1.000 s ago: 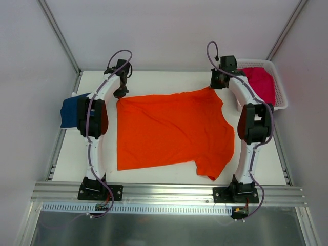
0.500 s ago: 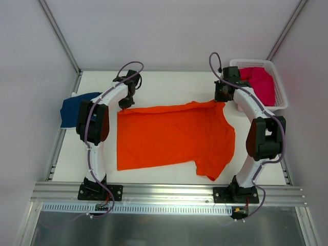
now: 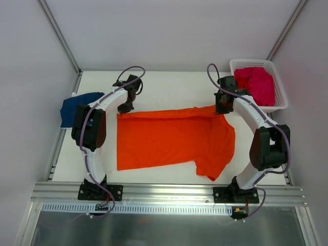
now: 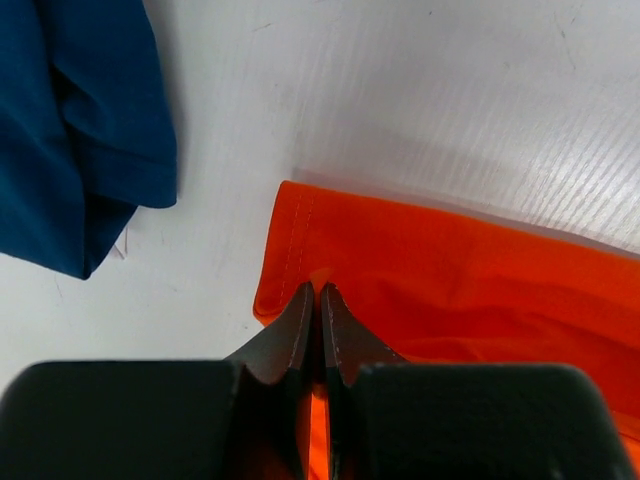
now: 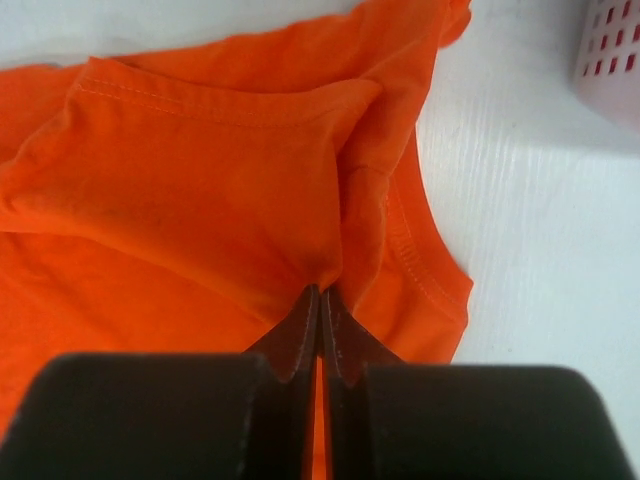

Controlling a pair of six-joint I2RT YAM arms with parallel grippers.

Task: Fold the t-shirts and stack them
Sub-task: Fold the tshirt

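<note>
A bright orange t-shirt lies spread across the middle of the table, its far edge lifted and folding toward me. My left gripper is shut on the far left corner of the orange t-shirt. My right gripper is shut on the far right part of the orange t-shirt, near the collar and sleeve. A navy blue t-shirt lies crumpled at the table's left edge and shows as the blue t-shirt in the left wrist view. A magenta-pink t-shirt sits in the basket.
A white plastic lattice basket stands at the back right corner; the same basket shows at the right wrist view's upper right. Metal frame posts and white walls enclose the table. An aluminium rail runs along the near edge.
Both grippers have pulled the orange t-shirt's far edge toward the near side, so the shirt now looks shorter front to back. Both arms have swung nearer.
</note>
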